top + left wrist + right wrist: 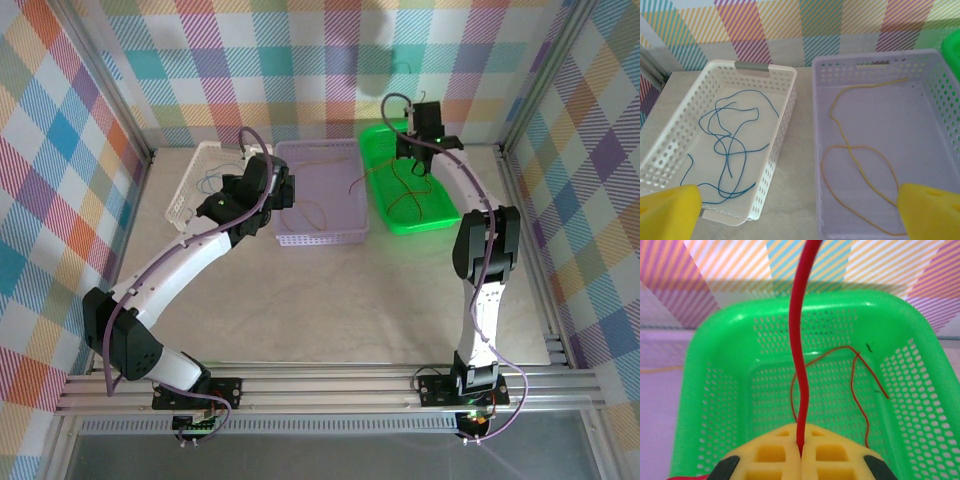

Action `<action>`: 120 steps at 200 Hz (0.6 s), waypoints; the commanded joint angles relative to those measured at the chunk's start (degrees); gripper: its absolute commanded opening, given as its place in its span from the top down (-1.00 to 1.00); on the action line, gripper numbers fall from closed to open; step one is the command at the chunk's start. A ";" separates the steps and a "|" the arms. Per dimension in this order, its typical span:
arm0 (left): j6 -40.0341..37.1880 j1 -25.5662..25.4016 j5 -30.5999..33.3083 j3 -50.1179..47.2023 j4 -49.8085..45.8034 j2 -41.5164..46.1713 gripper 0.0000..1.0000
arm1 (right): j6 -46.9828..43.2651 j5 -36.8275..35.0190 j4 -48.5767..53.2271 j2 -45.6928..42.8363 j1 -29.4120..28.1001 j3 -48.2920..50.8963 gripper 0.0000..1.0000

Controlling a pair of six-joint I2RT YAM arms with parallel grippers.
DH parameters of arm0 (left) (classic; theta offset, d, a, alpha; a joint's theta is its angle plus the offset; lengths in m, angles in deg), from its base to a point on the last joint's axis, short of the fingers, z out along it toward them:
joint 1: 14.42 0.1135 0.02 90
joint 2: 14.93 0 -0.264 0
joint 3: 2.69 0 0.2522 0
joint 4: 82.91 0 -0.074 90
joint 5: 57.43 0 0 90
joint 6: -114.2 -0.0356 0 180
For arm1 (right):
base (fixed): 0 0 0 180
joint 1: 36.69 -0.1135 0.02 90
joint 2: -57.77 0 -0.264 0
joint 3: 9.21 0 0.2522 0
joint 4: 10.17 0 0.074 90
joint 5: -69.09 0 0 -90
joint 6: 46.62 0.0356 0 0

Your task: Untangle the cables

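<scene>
Red cable (800, 365), thin and limp, is pinched in the right gripper (801, 452) over the green basket (715, 340); probably light, best taken mid-length. Left gripper (800, 207) gapes above blue cable (727, 145) and orange cable (860, 155).

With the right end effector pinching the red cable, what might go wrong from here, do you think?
The right end effector grips the red cable only at its very tips, so the thin cable may slip free. The slack in the green basket crosses itself; pulling could tighten that into a knot.
</scene>
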 commanded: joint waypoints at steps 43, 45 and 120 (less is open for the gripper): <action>0.91 0.30 -0.74 -1.29 1.41 2.44 -1.00 | -9.29 -19.58 -11.86 -4.94 -1.07 8.75 1.00; 0.97 0.28 -0.81 -1.31 1.39 2.45 -1.00 | -9.53 -19.63 -12.21 -4.97 -1.15 9.23 1.00; 1.45 0.23 -1.58 -1.86 1.66 3.38 -1.00 | -6.23 -17.99 -9.41 -0.17 -3.21 15.86 1.00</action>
